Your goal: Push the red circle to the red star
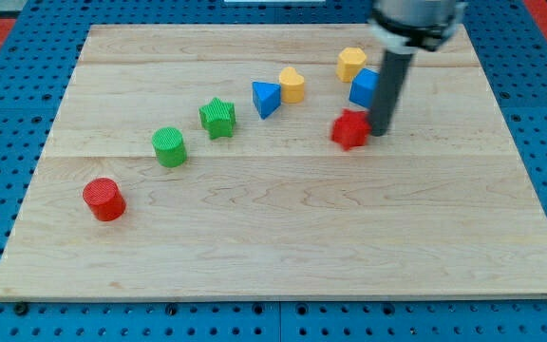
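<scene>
Wooden board (283, 247): red circle (103, 199) far left of my tip (381, 132).

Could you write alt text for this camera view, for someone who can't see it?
A dark rod's tip rests just right of a red star on a wooden board, far from the red circle at lower left. Between them, green, blue and yellow blocks run diagonally.

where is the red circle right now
The red circle sits at the board's lower left in the camera view, alone; its nearest neighbour, the green circle, lies up and to its right.
</scene>
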Controlling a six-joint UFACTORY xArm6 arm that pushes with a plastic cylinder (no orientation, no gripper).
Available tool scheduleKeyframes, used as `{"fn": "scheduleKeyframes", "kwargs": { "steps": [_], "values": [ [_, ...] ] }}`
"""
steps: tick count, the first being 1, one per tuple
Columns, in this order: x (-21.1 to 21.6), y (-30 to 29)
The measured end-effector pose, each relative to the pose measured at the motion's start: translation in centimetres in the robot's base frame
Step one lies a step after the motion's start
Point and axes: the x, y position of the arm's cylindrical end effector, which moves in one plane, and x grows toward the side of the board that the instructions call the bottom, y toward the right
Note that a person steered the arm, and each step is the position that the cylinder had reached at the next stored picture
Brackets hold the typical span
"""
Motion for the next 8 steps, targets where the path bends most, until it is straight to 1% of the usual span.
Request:
{"fn": "scheduleKeyframes", "kwargs": {
  "steps": [1, 2, 3, 4, 5, 6, 7, 8],
  "values": [
    [5.4, 5.1],
    [13.8, -1.5],
    [17.1, -18.7],
    [15.8, -33.1],
    [10.5, -36.6],
    [9.3, -25.3],
    [10.6, -16.7],
    [12.0, -26.6]
  ]
}}
